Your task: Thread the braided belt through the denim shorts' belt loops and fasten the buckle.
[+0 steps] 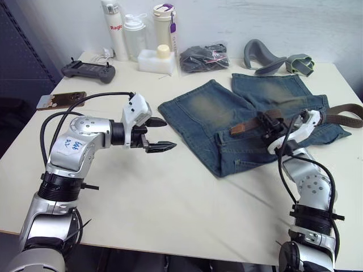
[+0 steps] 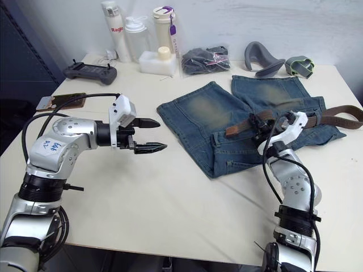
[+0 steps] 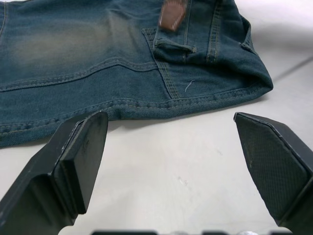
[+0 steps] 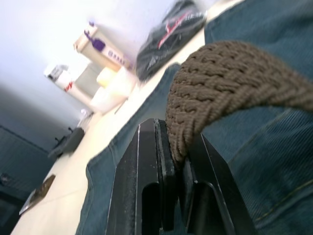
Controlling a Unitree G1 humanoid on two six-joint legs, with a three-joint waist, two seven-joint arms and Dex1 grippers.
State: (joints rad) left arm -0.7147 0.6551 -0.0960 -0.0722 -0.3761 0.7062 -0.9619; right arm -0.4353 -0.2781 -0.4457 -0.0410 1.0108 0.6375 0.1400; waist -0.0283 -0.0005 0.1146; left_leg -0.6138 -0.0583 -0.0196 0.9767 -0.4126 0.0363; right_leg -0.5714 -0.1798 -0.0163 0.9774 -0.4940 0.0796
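The denim shorts (image 1: 227, 113) lie flat on the white table, waistband toward me. The braided belt (image 1: 343, 113) runs along the waistband from the table's right side, its plain brown tip (image 1: 241, 127) resting near the left end of the waist. My right gripper (image 1: 271, 126) is shut on the braided belt (image 4: 220, 88) over the waistband. My left gripper (image 1: 161, 135) hovers open just left of the shorts, nothing between its fingers (image 3: 78, 156). A belt loop (image 3: 173, 46) shows in the left wrist view beside the belt tip (image 3: 172, 13). The buckle is out of view.
Along the table's back stand bottles (image 1: 116, 31), a white box (image 1: 154, 61), a dark bundle in a clear bag (image 1: 203, 56) and grey curved pieces (image 1: 262, 55). A game controller (image 1: 88, 71) and a phone (image 1: 59, 100) lie at the left.
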